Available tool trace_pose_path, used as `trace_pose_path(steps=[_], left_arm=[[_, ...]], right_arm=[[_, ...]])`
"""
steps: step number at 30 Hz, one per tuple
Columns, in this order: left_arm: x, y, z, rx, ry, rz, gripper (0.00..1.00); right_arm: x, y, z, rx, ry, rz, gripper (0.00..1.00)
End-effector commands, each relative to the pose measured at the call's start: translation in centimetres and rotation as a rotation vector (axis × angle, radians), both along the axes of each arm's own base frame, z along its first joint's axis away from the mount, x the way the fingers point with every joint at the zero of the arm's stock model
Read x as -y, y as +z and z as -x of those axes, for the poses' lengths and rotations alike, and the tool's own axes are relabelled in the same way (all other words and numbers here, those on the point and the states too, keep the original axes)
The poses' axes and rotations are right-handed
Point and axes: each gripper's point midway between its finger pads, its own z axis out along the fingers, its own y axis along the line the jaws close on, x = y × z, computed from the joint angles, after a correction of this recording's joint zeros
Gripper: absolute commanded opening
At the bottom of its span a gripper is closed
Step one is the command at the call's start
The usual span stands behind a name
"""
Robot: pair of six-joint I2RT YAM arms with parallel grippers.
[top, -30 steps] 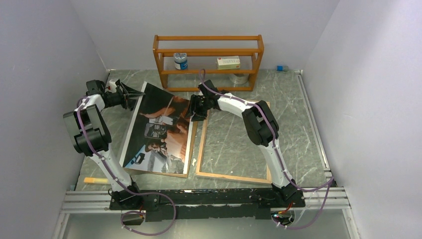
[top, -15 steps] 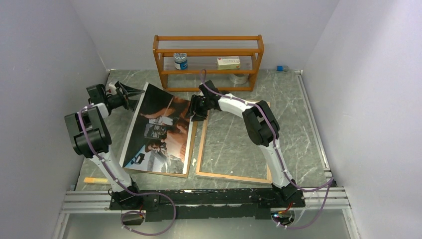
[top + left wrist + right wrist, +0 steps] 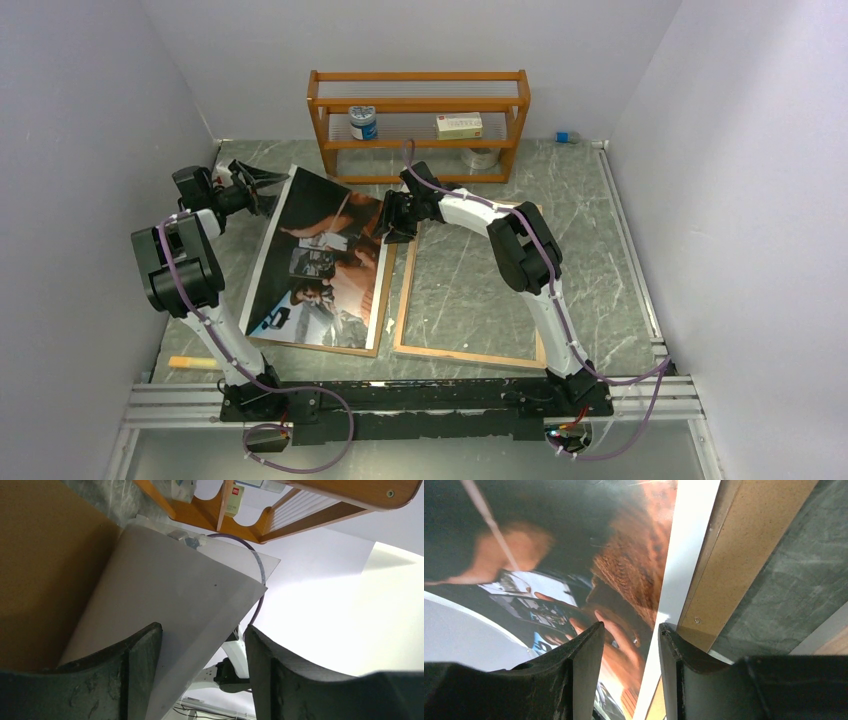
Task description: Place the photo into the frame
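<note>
The photo [image 3: 325,255] lies face up on a brown backing board [image 3: 383,300] left of centre, with its far left corner raised. The frame [image 3: 404,300], wood-rimmed with a clear pane, lies flat just to its right. My left gripper [image 3: 272,184] is open at the raised corner. In the left wrist view the photo's pale underside [image 3: 165,595] runs between the wide-apart fingers of the left gripper [image 3: 202,630]. My right gripper [image 3: 384,228] is open, and its tips [image 3: 629,627] straddle the photo's white right margin [image 3: 684,555] beside the board [image 3: 744,545]. A frame corner [image 3: 831,642] shows at the right.
An orange shelf rack [image 3: 420,120] stands at the back and holds a jar [image 3: 362,122], a box [image 3: 459,125] and a tape roll [image 3: 482,157]. A yellow stick [image 3: 192,362] lies at the near left. A small blue thing [image 3: 566,137] sits at the back right.
My left wrist has shifted slightly towards the far left. The photo and my right gripper stay where they were.
</note>
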Motion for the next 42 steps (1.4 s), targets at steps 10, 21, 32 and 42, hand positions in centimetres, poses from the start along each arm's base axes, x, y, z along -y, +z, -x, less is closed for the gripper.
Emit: trace_pose_path(steps=[10, 21, 32, 42], left_arm=[[0.7, 2.0, 0.3, -0.025, 0.029, 0.012, 0.60], [0.3, 2.1, 0.4, -0.035, 0.027, -0.121, 0.52], [-0.2, 1.5, 0.8, -0.003, -0.031, -0.285, 0.31], [-0.3, 0.8, 0.6, -0.039, -0.029, -0.280, 0.12]], right_arm=[[2.2, -3.3, 0.7, -0.032, -0.028, 0.118, 0.48], [2.4, -3.3, 0.9, -0.031, -0.028, 0.119, 0.48], [2.5, -3.3, 0.9, -0.029, -0.032, 0.122, 0.48], [2.6, -3.1, 0.9, -0.025, -0.031, 0.120, 0.48]])
